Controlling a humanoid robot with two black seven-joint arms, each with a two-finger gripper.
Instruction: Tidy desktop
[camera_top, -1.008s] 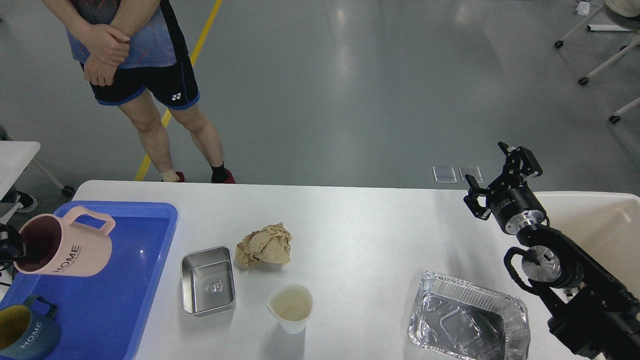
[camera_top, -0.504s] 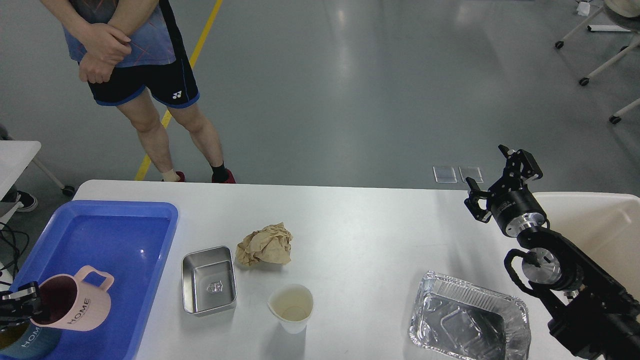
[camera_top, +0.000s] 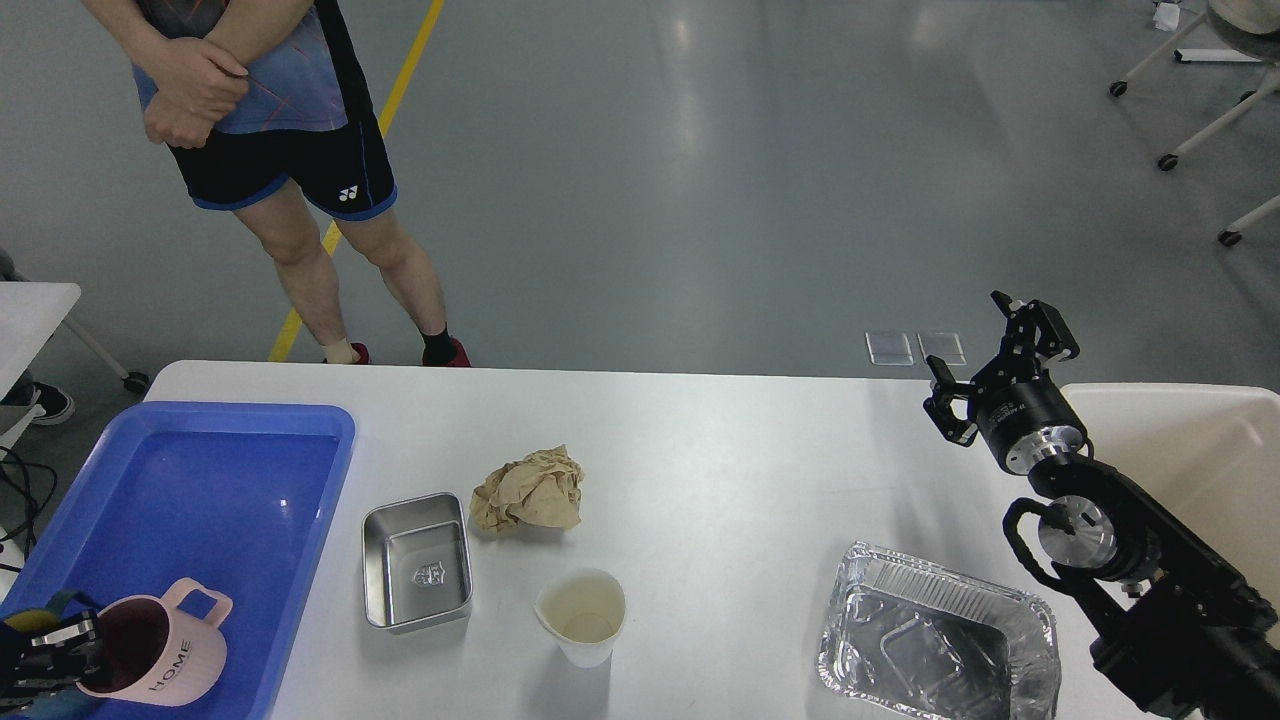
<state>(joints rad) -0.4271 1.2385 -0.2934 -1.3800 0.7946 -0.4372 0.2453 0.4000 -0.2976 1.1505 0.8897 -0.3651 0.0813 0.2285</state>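
The desktop (camera_top: 750, 480) is a large white tabletop. My left gripper (camera_top: 52, 652) is at the lower left edge, shut on the rim of a pink "HOME" mug (camera_top: 165, 655), which is low in the near corner of the blue tray (camera_top: 230, 480). A dark blue mug (camera_top: 35, 612) is mostly hidden behind the gripper. On the desktop lie a crumpled brown paper (camera_top: 530, 490), a small steel tray (camera_top: 417, 562), a white paper cup (camera_top: 582, 615) and a foil tray (camera_top: 935, 645). My right gripper (camera_top: 978, 352) is open and empty above the far right of the table.
A cream plastic bin (camera_top: 1200, 450) stands at the table's right end, beside my right arm. A person (camera_top: 290, 150) stands beyond the far left edge of the table. Chair legs on castors (camera_top: 1190, 120) are at the back right.
My left gripper has brought the pink mug down and toward me, from above the tray's left side into its near corner by the blue mug. The right arm has barely moved.
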